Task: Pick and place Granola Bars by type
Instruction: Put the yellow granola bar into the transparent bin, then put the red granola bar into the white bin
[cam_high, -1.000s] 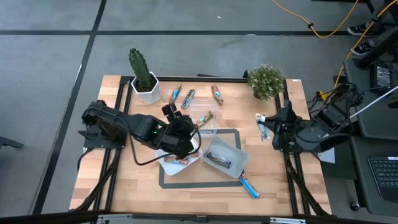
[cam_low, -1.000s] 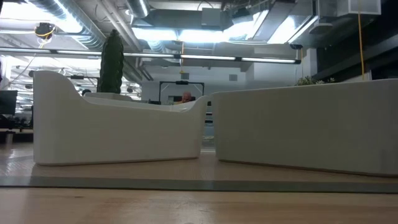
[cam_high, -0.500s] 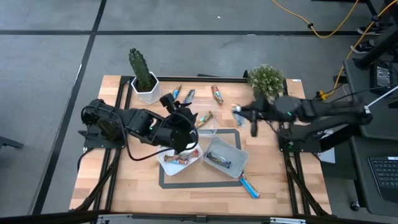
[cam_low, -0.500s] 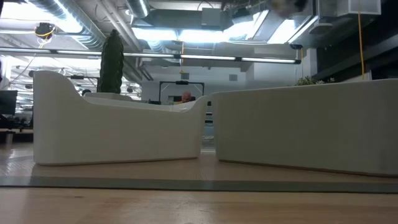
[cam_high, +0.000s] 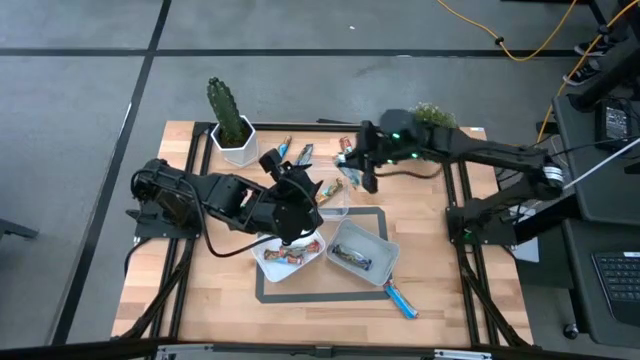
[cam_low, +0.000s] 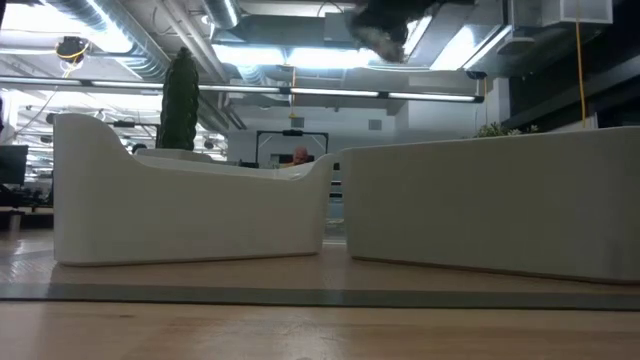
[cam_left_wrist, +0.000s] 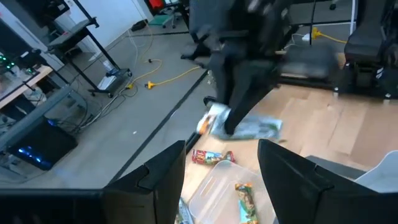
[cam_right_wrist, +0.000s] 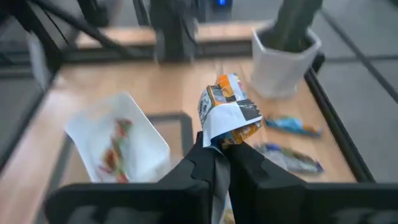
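My right gripper (cam_high: 357, 172) reaches in from the table's right over the far middle, shut on a silver-grey granola bar with an orange end (cam_right_wrist: 227, 112). My left gripper (cam_left_wrist: 221, 186) is open and touches nothing; it hovers above a clear tub (cam_left_wrist: 208, 193) that holds a green-brown bar (cam_left_wrist: 245, 204). A red-orange bar (cam_high: 347, 150) and two blue bars (cam_high: 283, 150) (cam_high: 302, 155) lie flat by the far edge. The white tub (cam_high: 262, 262) holds red-orange bars, and the grey tub (cam_high: 378, 238) holds a dark bar. Another blue bar (cam_high: 401, 298) lies near the front edge. My right gripper pinches the silver-grey bar between its two fingers (cam_right_wrist: 214, 165), across the bar near its middle (cam_right_wrist: 225, 132). It comes from the table's right, slanting down. The bar is lifted clear of the table, and its orange end (cam_right_wrist: 222, 90) sticks out past the fingertips.
A cactus in a white pot (cam_high: 230, 125) stands at the far left corner, and a bushy plant (cam_high: 432, 118) stands far right, under the right arm. A dark taped square (cam_high: 262, 292) frames the tubs. In the low view the two tubs (cam_low: 190, 210) (cam_low: 490, 210) fill the picture.
My right arm has swung from the table's right edge toward the far middle, carrying the bar to well above the loose bars. My left gripper has moved a little from over the white tub toward the clear tub and the far edge.
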